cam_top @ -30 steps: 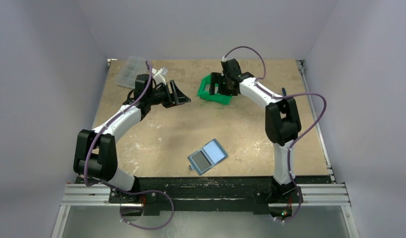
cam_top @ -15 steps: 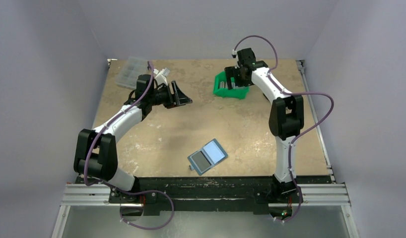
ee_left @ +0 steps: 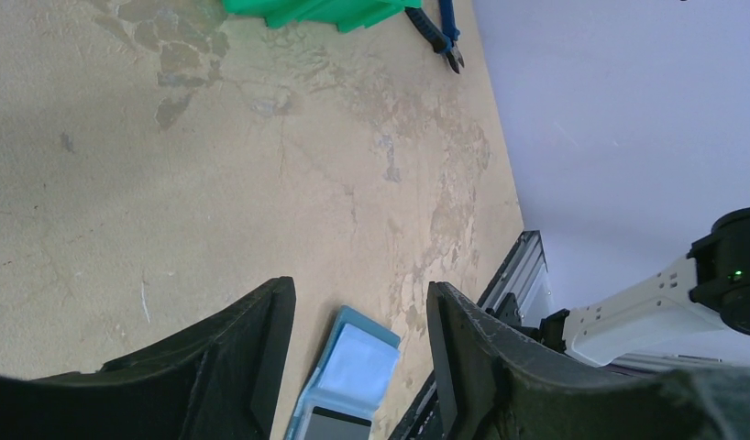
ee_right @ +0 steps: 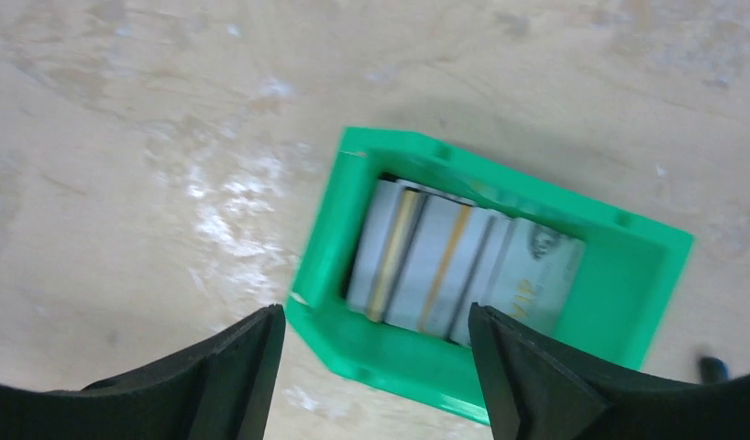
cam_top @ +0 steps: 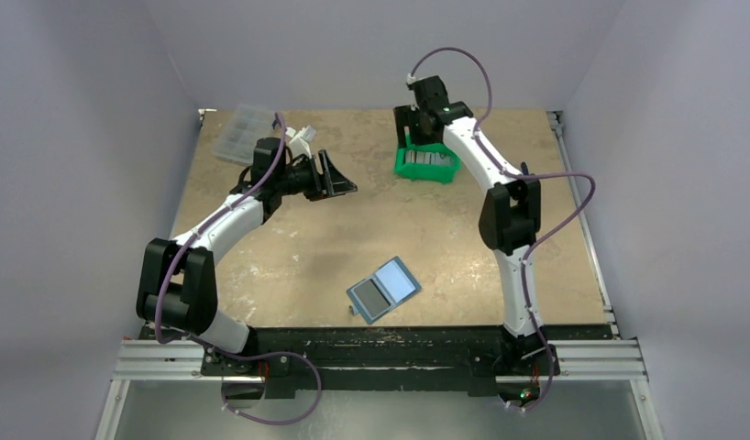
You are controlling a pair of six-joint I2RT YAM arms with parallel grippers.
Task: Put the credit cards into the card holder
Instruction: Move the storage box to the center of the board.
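Nearest the bases, the card holder [cam_top: 383, 289] is lying unfolded on the mottled tan tabletop [cam_top: 463, 247], smooth pockets facing up, probably to receive cards. Farther out, the left tool [ee_left: 358, 307] is hanging empty, jaws apart, aimed back toward it. At the far side, the right tool [ee_right: 376, 321] is hovering, spread wide and empty, over the glossy green bin [ee_right: 651, 275] where thin, striped credit cards [ee_right: 449, 266] are overlapping, apparently lining up a pick.

Setting: a robotics lab test cell.
Walls: plain pale-lilac panels [cam_top: 96, 137] boxed in three sides.
Tabletop [cam_top: 353, 238]: a worn, stained board sat on an aluminium rail frame [cam_top: 380, 362].
Fixtures: a left arm [cam_top: 215, 229] and a right arm [cam_top: 509, 220], purple-cabled, were bolted at the near edge.
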